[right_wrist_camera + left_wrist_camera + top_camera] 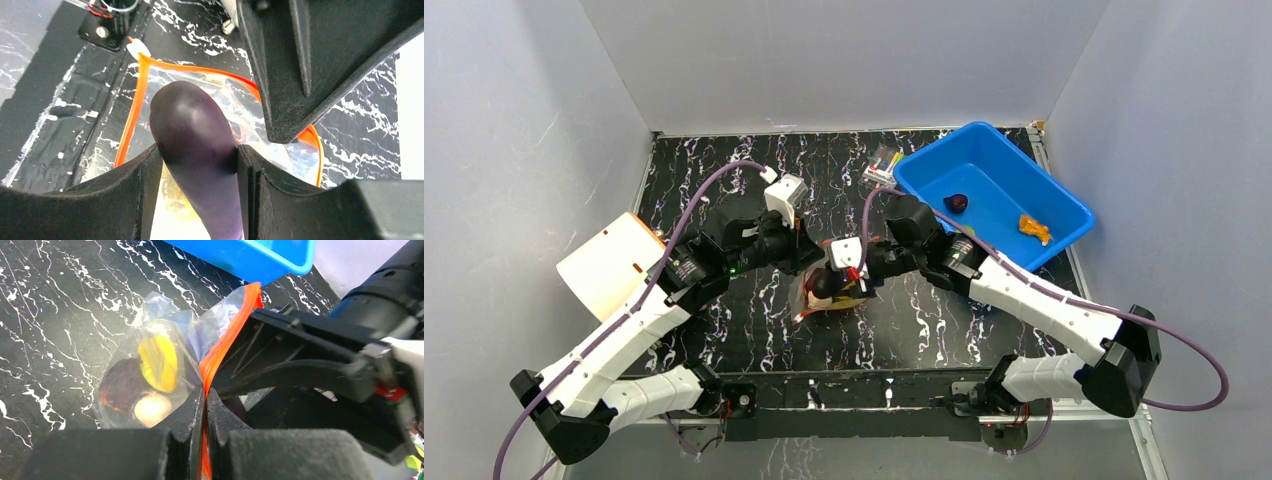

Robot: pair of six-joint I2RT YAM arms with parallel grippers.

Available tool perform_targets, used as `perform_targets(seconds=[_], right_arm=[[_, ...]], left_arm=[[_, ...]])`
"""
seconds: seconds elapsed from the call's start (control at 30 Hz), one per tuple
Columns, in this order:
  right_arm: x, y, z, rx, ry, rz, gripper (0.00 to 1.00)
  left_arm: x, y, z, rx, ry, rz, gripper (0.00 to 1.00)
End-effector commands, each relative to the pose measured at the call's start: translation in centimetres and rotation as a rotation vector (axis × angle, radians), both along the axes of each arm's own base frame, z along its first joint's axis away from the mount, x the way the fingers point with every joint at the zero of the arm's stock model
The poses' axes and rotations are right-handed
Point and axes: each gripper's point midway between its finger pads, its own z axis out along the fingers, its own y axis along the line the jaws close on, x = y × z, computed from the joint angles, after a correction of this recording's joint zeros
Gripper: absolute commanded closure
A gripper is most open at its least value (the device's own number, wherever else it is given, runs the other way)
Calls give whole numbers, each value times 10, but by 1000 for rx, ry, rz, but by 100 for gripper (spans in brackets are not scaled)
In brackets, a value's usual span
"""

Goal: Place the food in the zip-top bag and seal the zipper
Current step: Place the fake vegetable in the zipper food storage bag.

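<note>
**Zip-top bag (829, 300) held by its zipper, eggplant at the mouth**

Top view: bag lies mid-table between both arms. Purple ball (957, 202) and orange piece (1034, 229) sit in the blue bin (999, 160).

Left wrist: left gripper (205, 405) is clamped tight on the zipper (225, 340). Yellow piece (159, 362) and beige piece (152, 409) are already inside. The film looks thin, crinkly and slippery, so grip the stiffer zipper edge.

Right wrist only: right gripper (199, 152), half-spread, clamps the eggplant (192, 125), which looks smooth and rigid, just above the open mouth.

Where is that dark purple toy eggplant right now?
In the right wrist view, the dark purple toy eggplant is clamped between the right arm's black fingers, just over the open mouth of the clear orange-edged plastic bag.
</note>
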Motion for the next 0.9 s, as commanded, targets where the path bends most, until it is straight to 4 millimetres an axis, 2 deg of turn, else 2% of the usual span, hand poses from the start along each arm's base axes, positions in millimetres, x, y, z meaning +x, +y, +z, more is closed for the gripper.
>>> perform_targets(seconds=[0.0,0.2,0.53,0.67,0.87], right_arm=[[20,4,-4,-49,-86,-83,74],[32,4,-16,-89,-127,-163,74],[45,7,-39,-165,-176,-229,66],[49,5,-48,-207,-185,-251,58],[44,6,-35,-159,-162,-264,49]], left_arm=[[-7,0,28,-66,-24,-17,100],[-11,-4,30,-84,-4,-35,100],[-9,-5,27,-91,9,-13,100],[-3,0,21,-67,8,24,100],[3,5,12,-29,-1,55,100]])
